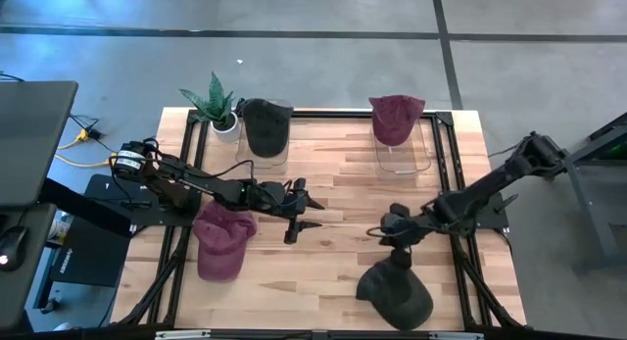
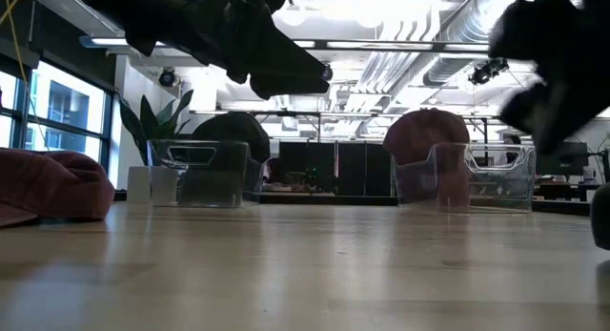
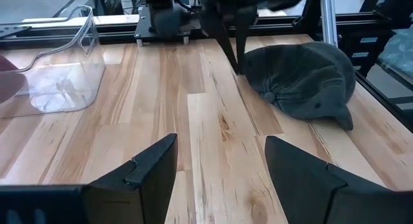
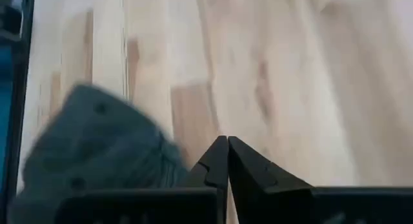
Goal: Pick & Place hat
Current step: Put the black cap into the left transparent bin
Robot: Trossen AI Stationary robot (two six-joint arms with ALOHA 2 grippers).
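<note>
High view: two hands hover over the counter (image 1: 323,173), neither grasping a hat.
Left hand (image 1: 306,211), fingers spread, hangs just beside the maroon hat (image 1: 221,240); right hand (image 1: 387,232) sits clenched just above the dark hat (image 1: 395,291). Left wrist view: the dark hat (image 3: 303,75) lies beyond the parted fingers (image 3: 151,166). Right wrist view: closed fingertips (image 4: 222,162) near the dark hat (image 4: 97,146).
</note>
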